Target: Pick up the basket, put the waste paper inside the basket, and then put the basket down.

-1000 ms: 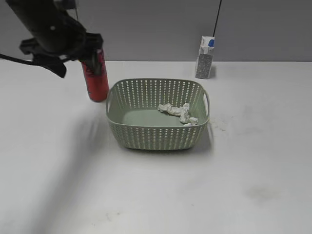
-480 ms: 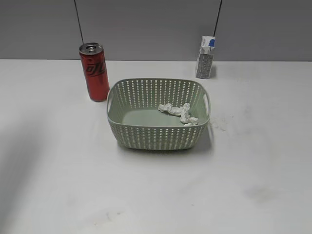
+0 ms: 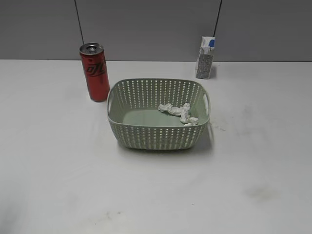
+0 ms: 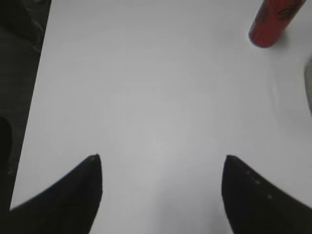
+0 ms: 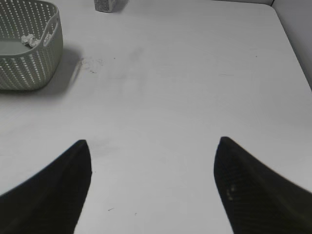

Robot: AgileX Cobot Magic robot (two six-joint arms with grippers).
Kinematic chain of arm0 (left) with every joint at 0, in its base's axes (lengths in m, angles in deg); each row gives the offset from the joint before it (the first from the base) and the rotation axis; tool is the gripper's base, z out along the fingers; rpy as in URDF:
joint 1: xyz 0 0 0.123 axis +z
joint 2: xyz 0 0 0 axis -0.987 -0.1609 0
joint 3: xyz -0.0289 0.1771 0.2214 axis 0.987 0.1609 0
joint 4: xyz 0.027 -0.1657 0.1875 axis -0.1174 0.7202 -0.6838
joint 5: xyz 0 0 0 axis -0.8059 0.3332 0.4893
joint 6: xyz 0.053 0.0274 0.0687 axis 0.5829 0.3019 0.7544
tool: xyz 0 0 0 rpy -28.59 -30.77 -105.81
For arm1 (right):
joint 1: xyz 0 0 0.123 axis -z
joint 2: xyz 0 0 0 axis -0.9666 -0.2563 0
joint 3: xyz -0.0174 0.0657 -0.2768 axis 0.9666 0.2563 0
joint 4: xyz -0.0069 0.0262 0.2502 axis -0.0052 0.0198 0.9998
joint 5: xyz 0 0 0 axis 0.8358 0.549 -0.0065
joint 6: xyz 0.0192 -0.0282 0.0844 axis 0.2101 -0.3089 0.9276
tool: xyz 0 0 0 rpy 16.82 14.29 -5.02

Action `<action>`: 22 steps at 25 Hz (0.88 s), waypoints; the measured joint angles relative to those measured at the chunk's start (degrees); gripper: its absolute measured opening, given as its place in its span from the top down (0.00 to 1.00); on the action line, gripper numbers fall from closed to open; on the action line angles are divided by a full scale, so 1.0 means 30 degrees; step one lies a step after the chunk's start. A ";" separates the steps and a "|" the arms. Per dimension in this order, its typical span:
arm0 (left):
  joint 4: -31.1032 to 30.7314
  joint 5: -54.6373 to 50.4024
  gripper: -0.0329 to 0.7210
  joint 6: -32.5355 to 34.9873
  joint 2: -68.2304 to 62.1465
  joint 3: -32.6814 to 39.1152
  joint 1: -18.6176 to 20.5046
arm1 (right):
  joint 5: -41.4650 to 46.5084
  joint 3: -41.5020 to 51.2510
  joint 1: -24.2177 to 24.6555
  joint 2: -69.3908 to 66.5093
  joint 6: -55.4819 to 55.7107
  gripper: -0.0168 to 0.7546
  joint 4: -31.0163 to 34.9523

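Observation:
The sage-green basket (image 3: 158, 130) stands on the white table at the middle of the exterior view, with white waste paper (image 3: 178, 112) lying inside at its right. It also shows in the right wrist view (image 5: 27, 63) at the upper left, with a wad of the paper (image 5: 29, 40) inside. My left gripper (image 4: 161, 161) is open and empty over bare table, left of the basket. My right gripper (image 5: 152, 144) is open and empty over bare table, right of the basket. Neither arm shows in the exterior view.
A red can (image 3: 95, 71) stands behind the basket's left corner; it also shows in the left wrist view (image 4: 273, 22). A white carton with a blue mark (image 3: 205, 57) stands at the back right. The table's left edge (image 4: 36, 97) is near my left gripper.
The left arm, in front of the red can a second ago, has left the exterior view. The basket and paper have not moved.

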 joint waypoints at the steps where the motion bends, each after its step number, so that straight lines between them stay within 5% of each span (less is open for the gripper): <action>1: -0.0005 0.0139 0.19 0.0000 0.1058 0.0697 0.0000 | 0.0000 0.0000 0.0000 0.0000 0.0000 0.21 0.0000; 12: 0.0408 0.1185 0.19 -0.0061 1.0570 0.8293 0.0000 | 0.0000 0.0000 0.0000 0.0000 0.0015 0.21 0.0000; 22: 0.0769 0.2086 0.19 -0.1019 1.5501 1.0866 0.0000 | 0.0000 0.0000 0.0000 0.0000 0.0015 0.21 0.0000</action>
